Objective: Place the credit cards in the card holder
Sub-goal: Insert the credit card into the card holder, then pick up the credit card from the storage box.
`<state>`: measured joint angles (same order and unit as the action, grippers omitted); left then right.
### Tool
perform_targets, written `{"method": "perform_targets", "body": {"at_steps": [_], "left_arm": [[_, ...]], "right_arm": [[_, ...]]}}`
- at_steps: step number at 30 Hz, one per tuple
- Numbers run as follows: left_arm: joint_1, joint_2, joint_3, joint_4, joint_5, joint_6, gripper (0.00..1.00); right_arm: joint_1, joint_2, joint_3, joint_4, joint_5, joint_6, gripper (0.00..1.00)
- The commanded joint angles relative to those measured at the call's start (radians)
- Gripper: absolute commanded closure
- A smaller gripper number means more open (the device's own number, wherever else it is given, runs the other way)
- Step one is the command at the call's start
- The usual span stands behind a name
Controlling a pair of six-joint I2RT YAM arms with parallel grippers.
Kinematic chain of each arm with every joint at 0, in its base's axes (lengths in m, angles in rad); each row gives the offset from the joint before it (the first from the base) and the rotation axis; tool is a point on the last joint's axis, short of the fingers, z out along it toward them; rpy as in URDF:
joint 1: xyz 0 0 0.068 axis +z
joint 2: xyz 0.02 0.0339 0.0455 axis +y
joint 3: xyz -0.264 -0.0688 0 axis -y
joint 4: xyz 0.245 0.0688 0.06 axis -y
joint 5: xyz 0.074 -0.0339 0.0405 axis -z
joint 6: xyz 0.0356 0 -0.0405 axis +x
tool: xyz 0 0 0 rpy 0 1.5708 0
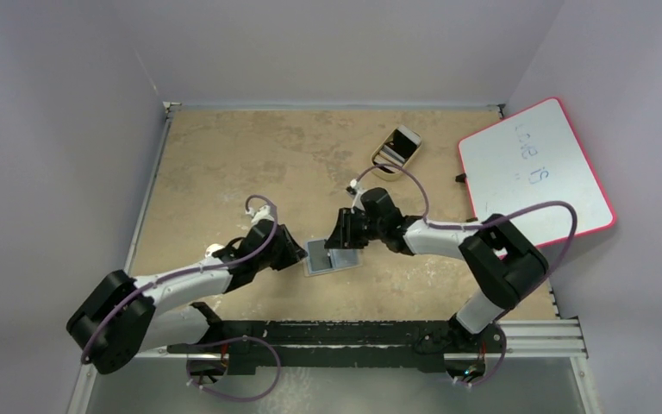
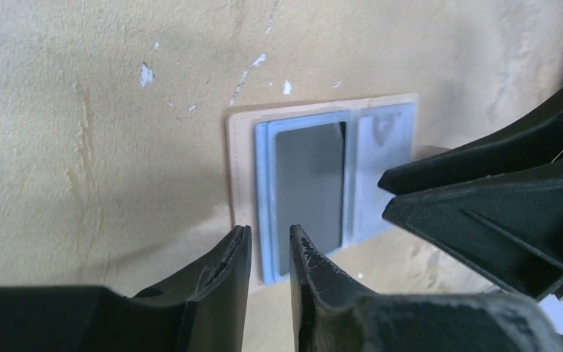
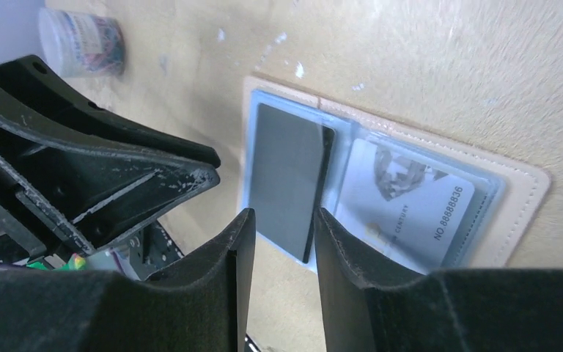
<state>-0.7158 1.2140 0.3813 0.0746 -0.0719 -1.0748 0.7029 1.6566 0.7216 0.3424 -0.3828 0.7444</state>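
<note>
Top external: right gripper (image 1: 343, 235) covers card holder's (image 1: 327, 262) far edge.

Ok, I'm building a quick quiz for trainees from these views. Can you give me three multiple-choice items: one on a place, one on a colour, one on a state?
1. Where does the card holder lie?
A in the far left corner
B between the left claw and the right claw
C against the right wall

2. What colour is the card in the panel nearer the left claw?
A dark grey
B red
C green

3. How is the card holder?
A folded shut
B standing on edge
C spread open flat

Key:
1. B, the top view shows a claw at each side of it.
2. A, the dark grey card shows in both wrist views.
3. C, both panels face up.
</note>
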Motion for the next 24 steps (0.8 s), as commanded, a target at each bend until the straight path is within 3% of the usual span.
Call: {"method": "perform_targets", "body": {"at_steps": [1,6,10,20,24], "left_arm": [[-0.005,-0.138,0.066,-0.121,-0.070,0.061,0.70],[-0.005,-0.235,0.151,-0.242,-0.117,0.157,0.56],[-0.004,-0.256,0.246,-0.334,-0.048,0.250,0.38],[-0.005,-0.281,0.456,-0.580,0.046,0.452,0.29],[-0.005,-0.295,0.461,-0.613,0.077,0.488,0.29]], "right_arm": [[-0.024,-0.119,0.107,-0.123,0.114,-0.139,0.60],[-0.077,-0.136,0.260,-0.264,0.287,-0.348,0.57],[-0.125,-0.095,0.359,-0.289,0.458,-0.501,0.58],[-0.254,0.160,0.689,-0.378,0.872,-0.849,0.53],[-0.310,0.253,0.803,-0.368,0.927,-0.938,0.47]]}}
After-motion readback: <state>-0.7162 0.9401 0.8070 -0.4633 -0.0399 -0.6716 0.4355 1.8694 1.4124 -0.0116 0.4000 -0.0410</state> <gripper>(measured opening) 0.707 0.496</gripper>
